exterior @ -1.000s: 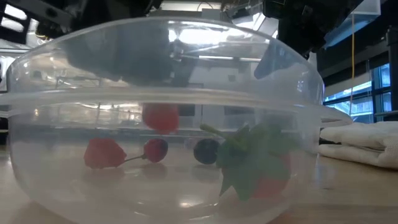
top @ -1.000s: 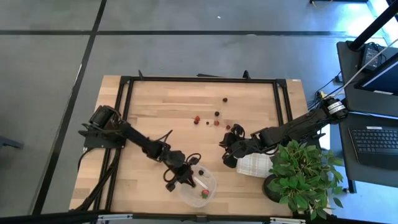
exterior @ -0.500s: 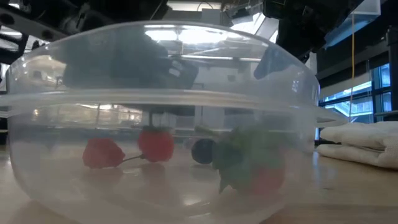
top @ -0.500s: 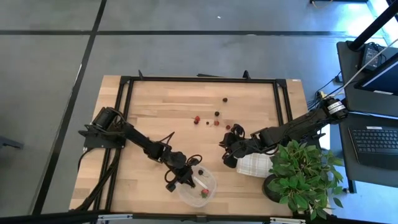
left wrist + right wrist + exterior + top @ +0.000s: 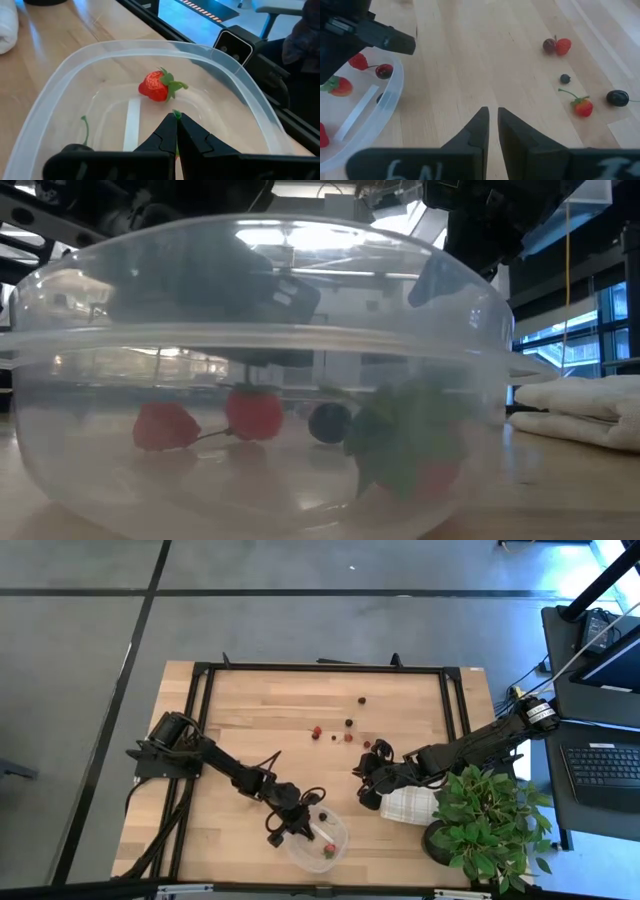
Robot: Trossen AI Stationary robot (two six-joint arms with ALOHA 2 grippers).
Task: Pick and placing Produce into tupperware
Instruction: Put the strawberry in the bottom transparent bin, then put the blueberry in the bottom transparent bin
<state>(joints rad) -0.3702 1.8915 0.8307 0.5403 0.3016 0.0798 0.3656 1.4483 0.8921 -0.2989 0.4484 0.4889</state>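
The tupperware (image 5: 320, 838) is a round clear tub near the table's front edge; it fills the low view (image 5: 500, 330). Inside lie a red strawberry with green leaves (image 5: 159, 86), a dark cherry (image 5: 75, 148) and other red pieces (image 5: 165, 425). My left gripper (image 5: 308, 825) reaches into the tub, shut on a small red berry (image 5: 252, 412). My right gripper (image 5: 366, 770) hovers shut and holding nothing over bare wood to the tub's right (image 5: 492, 117). Loose produce (image 5: 347, 724) lies on the table's middle; the right wrist view shows it too (image 5: 582, 106). My left gripper pinches a green stem (image 5: 176, 114) between its two fingertips. The fingers slant down into the tub from the table's left side. The red berry (image 5: 252, 412) hangs under them, low inside the tub; whether it touches the bottom I cannot tell.
A folded white cloth (image 5: 408, 804) lies right of the tub, below my right gripper. A leafy potted plant (image 5: 490, 815) stands at the table's front right corner. A black frame (image 5: 320, 667) runs round the table top.
My left gripper has gone down into the tupperware, staying shut. The red berry under its fingertips has sunk from about the tub's mid height to near its bottom.
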